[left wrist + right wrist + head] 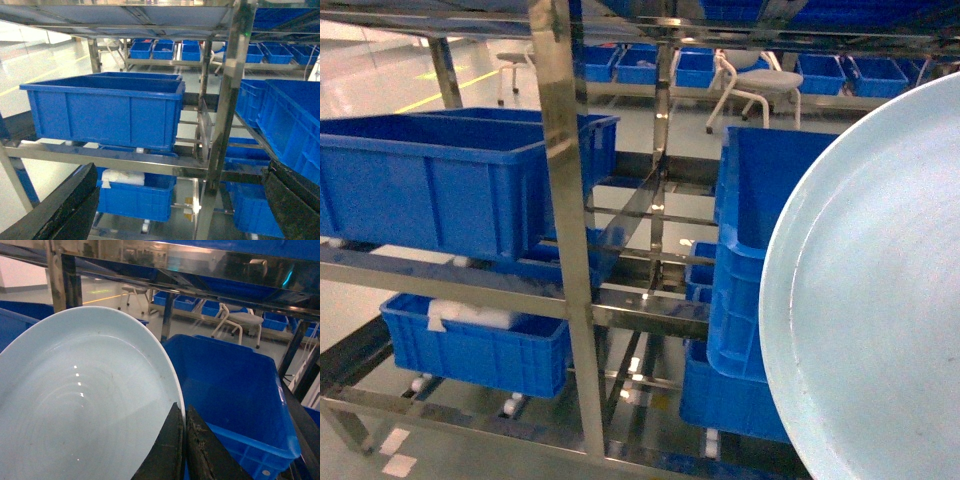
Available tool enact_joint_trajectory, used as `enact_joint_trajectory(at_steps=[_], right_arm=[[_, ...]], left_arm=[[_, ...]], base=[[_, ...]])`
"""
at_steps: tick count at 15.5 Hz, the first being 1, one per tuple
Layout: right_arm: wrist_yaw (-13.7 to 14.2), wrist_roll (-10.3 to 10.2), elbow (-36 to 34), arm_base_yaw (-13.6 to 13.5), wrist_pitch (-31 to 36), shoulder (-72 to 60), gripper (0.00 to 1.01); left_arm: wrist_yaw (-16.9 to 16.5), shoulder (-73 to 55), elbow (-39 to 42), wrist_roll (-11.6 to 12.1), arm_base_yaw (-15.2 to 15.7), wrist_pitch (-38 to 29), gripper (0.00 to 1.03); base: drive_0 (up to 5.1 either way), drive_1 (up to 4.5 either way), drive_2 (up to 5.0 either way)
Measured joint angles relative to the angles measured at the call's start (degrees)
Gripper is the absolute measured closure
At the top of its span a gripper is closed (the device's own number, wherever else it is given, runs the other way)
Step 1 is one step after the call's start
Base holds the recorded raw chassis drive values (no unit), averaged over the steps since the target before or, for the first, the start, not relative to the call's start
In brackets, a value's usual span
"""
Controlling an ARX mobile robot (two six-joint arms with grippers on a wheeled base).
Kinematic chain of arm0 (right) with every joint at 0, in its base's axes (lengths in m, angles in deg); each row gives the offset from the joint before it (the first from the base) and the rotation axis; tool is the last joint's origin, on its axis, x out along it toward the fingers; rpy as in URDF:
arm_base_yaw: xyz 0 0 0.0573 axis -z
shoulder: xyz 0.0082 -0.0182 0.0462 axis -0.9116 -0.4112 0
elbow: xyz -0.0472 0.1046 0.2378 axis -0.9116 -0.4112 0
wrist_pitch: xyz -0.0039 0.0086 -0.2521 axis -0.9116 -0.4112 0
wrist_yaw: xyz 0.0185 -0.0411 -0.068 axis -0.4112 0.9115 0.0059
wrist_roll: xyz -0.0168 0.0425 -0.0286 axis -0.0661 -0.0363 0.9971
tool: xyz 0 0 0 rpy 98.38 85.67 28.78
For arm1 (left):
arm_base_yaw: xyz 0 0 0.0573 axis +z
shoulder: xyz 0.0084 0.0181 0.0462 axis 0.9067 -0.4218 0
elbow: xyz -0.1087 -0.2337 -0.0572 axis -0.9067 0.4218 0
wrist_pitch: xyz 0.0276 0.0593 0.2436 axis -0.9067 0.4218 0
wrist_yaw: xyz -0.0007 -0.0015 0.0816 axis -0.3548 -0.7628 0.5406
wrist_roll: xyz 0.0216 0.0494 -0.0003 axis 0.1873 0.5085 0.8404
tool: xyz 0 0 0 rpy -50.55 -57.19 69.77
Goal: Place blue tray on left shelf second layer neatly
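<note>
Right wrist view: right hand (183, 422) pinches blue tray (75, 405) rim.

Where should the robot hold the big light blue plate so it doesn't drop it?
Best on its thin raised rim, pinched edge-on, as the right gripper does now. The blue tray is wide, shallow and glossy, so only the rim fits between the fingers; its smooth face offers nothing to grab.
</note>
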Motion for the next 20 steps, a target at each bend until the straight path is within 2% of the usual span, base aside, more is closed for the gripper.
enact_joint_trajectory(at_steps=[20], right_arm=[[0.2, 0.0, 0.0, 0.0, -0.3, -0.5, 0.99]], left_arm=[[-0.1, 0.0, 0.0, 0.0, -0.1, 0.3, 0.05]], base=[[-1.6, -1.62, -1.6]])
